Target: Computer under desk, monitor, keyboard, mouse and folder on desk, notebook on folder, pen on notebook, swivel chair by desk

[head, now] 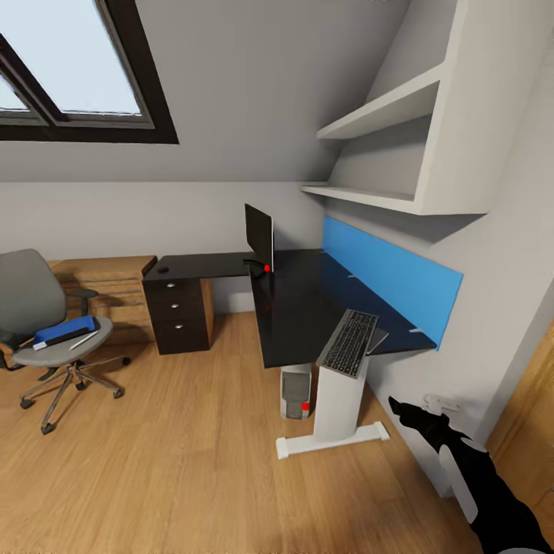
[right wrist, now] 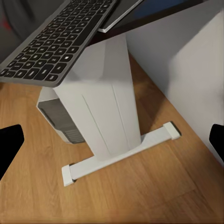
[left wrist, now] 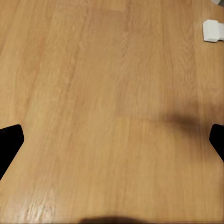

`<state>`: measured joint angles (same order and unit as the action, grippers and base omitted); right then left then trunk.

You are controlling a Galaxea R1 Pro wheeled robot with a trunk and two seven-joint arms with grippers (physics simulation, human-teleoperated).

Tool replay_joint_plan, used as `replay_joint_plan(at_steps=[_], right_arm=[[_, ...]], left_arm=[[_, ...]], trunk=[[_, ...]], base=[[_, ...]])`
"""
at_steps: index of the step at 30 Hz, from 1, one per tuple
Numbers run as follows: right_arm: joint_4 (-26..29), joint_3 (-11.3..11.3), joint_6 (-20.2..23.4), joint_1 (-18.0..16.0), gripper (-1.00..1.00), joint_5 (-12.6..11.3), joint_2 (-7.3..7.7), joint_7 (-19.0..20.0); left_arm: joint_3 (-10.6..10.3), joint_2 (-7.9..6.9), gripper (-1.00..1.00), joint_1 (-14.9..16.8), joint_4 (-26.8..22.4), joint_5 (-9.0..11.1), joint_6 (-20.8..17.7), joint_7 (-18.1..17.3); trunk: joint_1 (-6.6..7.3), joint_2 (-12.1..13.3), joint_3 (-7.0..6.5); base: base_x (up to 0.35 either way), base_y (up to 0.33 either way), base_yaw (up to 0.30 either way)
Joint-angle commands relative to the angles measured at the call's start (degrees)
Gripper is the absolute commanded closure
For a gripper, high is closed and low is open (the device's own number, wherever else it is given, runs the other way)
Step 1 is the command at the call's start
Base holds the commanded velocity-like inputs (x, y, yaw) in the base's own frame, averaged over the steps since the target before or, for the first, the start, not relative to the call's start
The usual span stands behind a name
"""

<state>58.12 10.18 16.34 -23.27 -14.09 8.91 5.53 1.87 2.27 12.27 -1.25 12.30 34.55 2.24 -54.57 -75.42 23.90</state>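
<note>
The bench (head: 308,300) already has the monitor (head: 259,235) upright on it, with the computer (head: 296,392) tucked underneath, so those are sorted. The chair (head: 46,323) sits well apart, carrying the folder (head: 65,331) and pen (head: 85,339). The keyboard (head: 348,342) hangs over the bench edge, probably needs shifting. Both claws, right claw (right wrist: 112,140) and left claw (left wrist: 112,140), gape open, empty.
</note>
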Motion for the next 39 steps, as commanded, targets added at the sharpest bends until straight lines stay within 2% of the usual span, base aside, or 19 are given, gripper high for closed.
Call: replay_joint_plan(at_steps=[1,9,13,18,21,22,26,27,29,30,31,32,34,37,39], right_arm=[[-0.08,0.12,0.32,-0.03,-1.0,-0.32,-0.01,0.23],[-1.37,-0.06,0.14,-0.03,-1.0,-0.15,-0.03,0.2],[-2.85,-0.29,-0.52,-0.03,-1.0,0.31,-0.25,0.14],[-5.8,-1.93,-2.44,-0.03,-1.0,2.09,-0.73,0.11],[-7.52,-3.46,-3.68,-0.03,-1.0,3.1,-1.14,0.1],[-8.98,-4.08,-4.26,-0.03,-1.0,3.46,-1.6,0.1],[-12.78,-4.88,-6.35,-0.03,-1.0,4.17,-2.37,0.1],[-14.78,-5.16,-7.98,-0.03,-1.0,4.75,-2.58,0.11],[-16.83,-5.36,-9.8,-0.03,-1.0,5.48,-2.71,0.12],[-19.05,-5.48,-11.54,-0.03,-1.0,6.18,-2.82,0.09],[-20.25,-5.54,-12.32,-0.03,-1.0,6.44,-2.86,0.08],[-22.8,-5.63,-13.78,-0.03,-1.0,6.85,-2.92,0.05],[-26.39,-5.71,-15.66,-0.03,-1.0,7.17,-2.97,0.06],[-30.63,-5.81,-18.22,-0.03,-1.0,7.36,-3.12,0.12],[-33.72,-5.88,-20.48,-0.03,-1.0,7.47,-3.5,0.18]], left_arm=[[0.16,0.02,-1.0,0.03,0.02,-0.26,0.16,0.22],[0.16,0.06,-1.0,0.03,0.02,-0.26,0.06,0.22],[0.2,0.64,-1.0,0.03,0.02,-0.26,-0.05,0.41],[0.04,1.35,-1.0,0.03,-1.2,-0.2,-0.87,0.84],[0.05,1.55,-1.0,0.03,-5.55,0.07,-4.23,1.53],[0.05,1.65,-1.0,0.03,-8.46,0.33,-7.23,2.21],[0.01,1.84,-1.0,0.03,-14.73,1.14,-15.01,3.46],[0.0,1.91,-1.0,0.03,-18.17,1.7,-19.2,3.82],[-0.01,1.99,-1.0,0.03,-21.76,2.43,-23.22,4.04],[-0.01,2.27,-1.0,0.03,-25.31,3.3,-26.86,4.17],[-0.03,2.56,-1.0,0.03,-27.01,3.75,-28.56,4.2],[-0.06,3.41,-1.0,0.03,-30.11,4.61,-31.65,4.27],[-0.08,4.76,-1.0,0.03,-33.52,5.44,-35.42,4.36],[-0.1,6.2,-1.0,0.43,-35.74,5.99,-38.69,4.41],[-0.1,7.08,-1.0,1.84,-36.56,6.2,-39.98,4.42]], trunk=[[0.01,-0.03,0.06],[0.01,-0.03,0.06],[0.01,-0.03,0.06],[0.01,-0.03,0.06],[0.01,-0.03,0.06],[0.01,-0.03,0.06],[0.01,-0.03,0.06],[0.01,-0.03,0.06],[0.01,-0.03,0.06],[0.01,-0.03,0.06],[0.01,-0.03,0.06],[0.01,-0.03,0.06],[0.01,-0.03,0.06],[0.01,-0.03,0.06],[0.01,-0.03,0.06]], base=[[-0.05,0.0,0.0],[-0.02,0.0,0.0],[-0.004,0.0,0.0],[-0.001,0.0,0.0],[0.0,0.0,0.0],[0.0,0.0,0.0],[0.0,0.0,0.0],[0.0,0.0,0.0],[0.0,0.0,0.0],[0.0,0.0,0.0],[0.0,0.0,0.0],[0.0,0.0,0.0],[0.0,0.0,0.0],[0.0,0.0,0.0],[0.0,0.0,0.0]])
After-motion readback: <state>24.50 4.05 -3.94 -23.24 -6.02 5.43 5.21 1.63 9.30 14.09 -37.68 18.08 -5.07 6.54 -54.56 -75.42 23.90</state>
